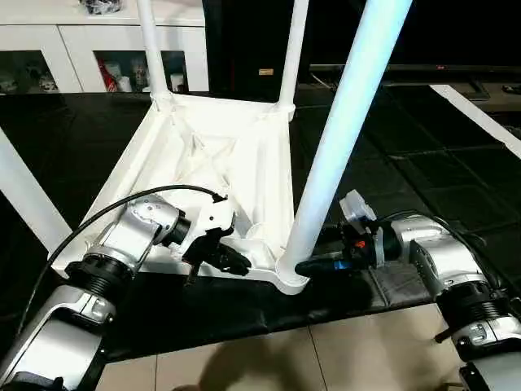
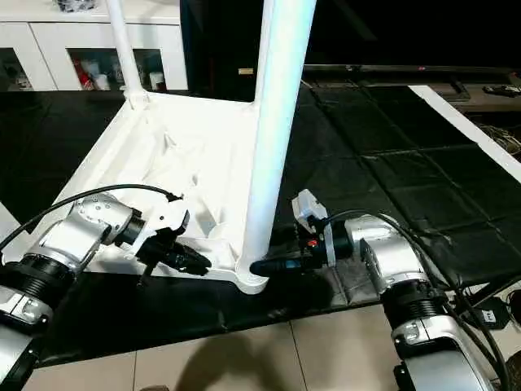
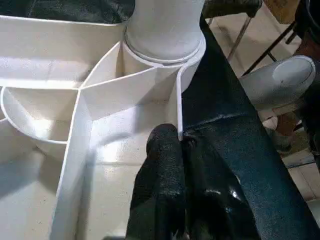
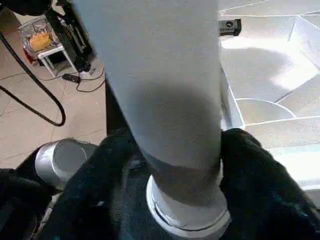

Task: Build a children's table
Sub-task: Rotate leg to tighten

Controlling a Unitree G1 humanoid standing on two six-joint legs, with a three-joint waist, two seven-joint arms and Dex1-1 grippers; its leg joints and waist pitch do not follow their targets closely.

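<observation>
Both of my end effectors work at the near corner of the children's table (image 1: 220, 163), which lies upside down on a black mat (image 2: 391, 187) on a work table, with its ribbed underside facing up. My left end effector (image 1: 230, 259) has its two black fingers pressed together on the thin white rim of the top, just beside the near corner socket (image 1: 291, 274); in the left wrist view one finger (image 3: 162, 170) is inside the rim and the other is outside, over the mat. My right end effector (image 2: 269, 265) comes from the other side, and its fingers stand apart around the bottom of the near leg (image 1: 346, 122), one finger (image 4: 250, 170) on each side; I cannot tell if they already press on it. This leg stands upright in the socket. Two more legs (image 1: 151, 45) rise from the far corners, and another leg shows at the left edge. Behind the mat stands a white cabinet (image 1: 73, 41) with glass doors. Pale floor tiles (image 2: 326, 358) are below the mat, near my forearms.
</observation>
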